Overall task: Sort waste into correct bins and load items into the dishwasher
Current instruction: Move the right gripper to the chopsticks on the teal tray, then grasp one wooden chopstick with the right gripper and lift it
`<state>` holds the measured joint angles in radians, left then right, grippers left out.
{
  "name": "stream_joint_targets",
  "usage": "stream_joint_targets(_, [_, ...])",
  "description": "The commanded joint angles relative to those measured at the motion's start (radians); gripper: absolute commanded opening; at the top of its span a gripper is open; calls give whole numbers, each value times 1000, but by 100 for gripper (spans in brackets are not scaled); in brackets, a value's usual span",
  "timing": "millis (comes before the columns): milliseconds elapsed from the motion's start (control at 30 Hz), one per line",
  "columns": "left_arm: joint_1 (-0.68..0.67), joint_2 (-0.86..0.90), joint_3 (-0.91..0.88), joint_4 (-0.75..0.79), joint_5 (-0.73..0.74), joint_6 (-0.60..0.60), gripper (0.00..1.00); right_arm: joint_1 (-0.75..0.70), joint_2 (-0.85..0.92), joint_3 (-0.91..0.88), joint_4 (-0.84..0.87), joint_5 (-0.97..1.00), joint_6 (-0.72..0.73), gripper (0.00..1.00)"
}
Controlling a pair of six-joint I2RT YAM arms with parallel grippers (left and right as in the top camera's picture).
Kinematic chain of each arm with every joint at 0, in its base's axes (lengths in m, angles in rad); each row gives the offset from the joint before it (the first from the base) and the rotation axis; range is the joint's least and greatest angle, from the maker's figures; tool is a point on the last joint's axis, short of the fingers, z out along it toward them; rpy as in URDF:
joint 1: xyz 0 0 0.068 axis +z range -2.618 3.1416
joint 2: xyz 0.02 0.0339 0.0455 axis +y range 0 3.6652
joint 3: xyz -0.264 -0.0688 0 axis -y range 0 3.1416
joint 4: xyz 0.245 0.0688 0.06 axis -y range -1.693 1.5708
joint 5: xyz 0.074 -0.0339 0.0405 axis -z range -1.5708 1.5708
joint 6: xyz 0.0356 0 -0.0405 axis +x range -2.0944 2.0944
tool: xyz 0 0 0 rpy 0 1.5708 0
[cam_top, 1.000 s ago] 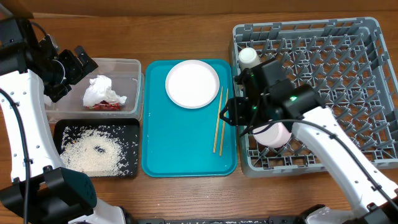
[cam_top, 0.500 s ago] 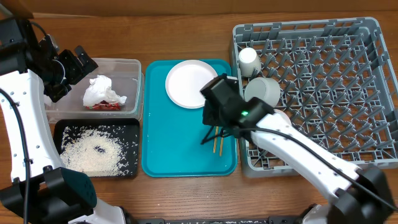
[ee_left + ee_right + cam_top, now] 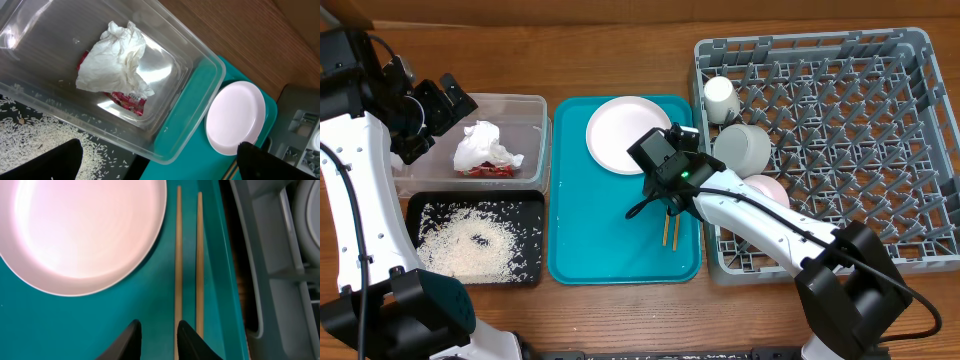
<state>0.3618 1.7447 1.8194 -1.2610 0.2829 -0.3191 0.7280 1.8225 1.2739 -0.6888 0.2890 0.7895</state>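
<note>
My right gripper [image 3: 654,206] hangs low over the teal tray [image 3: 590,230], jaws narrowly open with only tray between them. In the right wrist view the gripper [image 3: 157,336] stands just left of the two chopsticks [image 3: 178,255]; its right fingertip [image 3: 192,341] overlaps the nearer stick. The small white plate [image 3: 628,135] lies just beyond on the tray. My left gripper [image 3: 438,104] is wide open above the clear tub [image 3: 528,104], which holds the crumpled napkin [image 3: 480,148] and red sauce packet [image 3: 492,171]. Rice [image 3: 470,245] fills the black tray [image 3: 420,205].
The grey rack [image 3: 860,130] at the right holds a cup [image 3: 720,97], a bowl [image 3: 742,148] and a pinkish plate [image 3: 767,190] along its left side. Its wall [image 3: 270,240] runs close beside the chopsticks. The tub, black tray and teal tray sit edge to edge.
My right arm has come down over the teal tray beside the chopsticks, its jaws narrowing. The left arm has not moved.
</note>
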Motion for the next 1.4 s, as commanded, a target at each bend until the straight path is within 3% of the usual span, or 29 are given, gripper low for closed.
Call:
stream_joint_targets(0, [-3,-13,18,2,-5,-10,100,1,7,-2,25,33,8,26])
stream_joint_targets(667, [-3,-13,18,2,-5,-10,100,0,165,-6,83,55,7,26])
stream_joint_targets(1367, [-3,-13,18,2,-5,-10,100,-2,188,-8,87,62,49,20])
